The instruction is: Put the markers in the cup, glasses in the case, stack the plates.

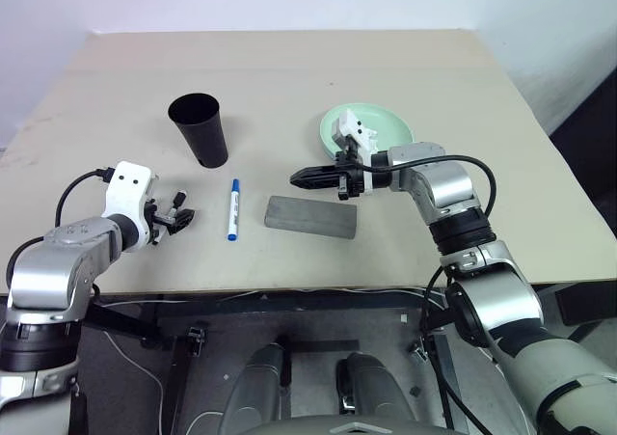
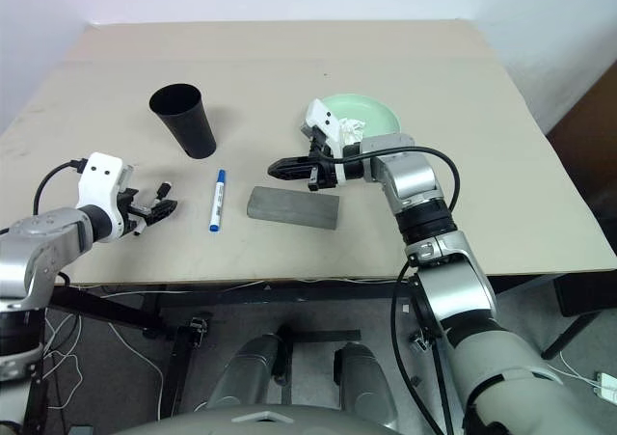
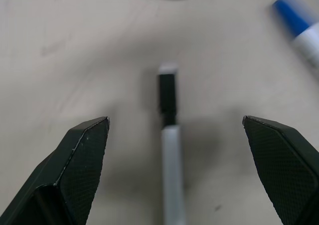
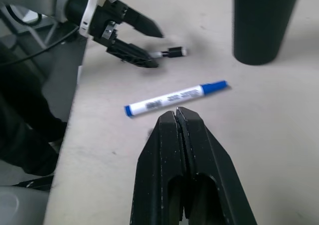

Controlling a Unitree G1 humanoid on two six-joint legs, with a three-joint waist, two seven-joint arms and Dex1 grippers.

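Observation:
A white marker with a blue cap (image 1: pixel 232 208) lies on the table between the black cup (image 1: pixel 200 126) and the grey case (image 1: pixel 310 216), which is closed. A second marker with a black cap (image 3: pixel 168 98) lies on the table between the fingers of my open left gripper (image 1: pixel 180 211), near the table's front left edge; the fingers stand on either side of it, apart from it. My right gripper (image 1: pixel 299 176) is shut and empty, hovering above the case and pointing left. Behind it sits a mint green plate (image 1: pixel 390 126). The glasses are out of view.
A crumpled white tissue (image 2: pixel 355 125) lies in the green plate. The beige table (image 1: pixel 289 68) stretches far behind the cup. Its front edge runs just below my left gripper and the case.

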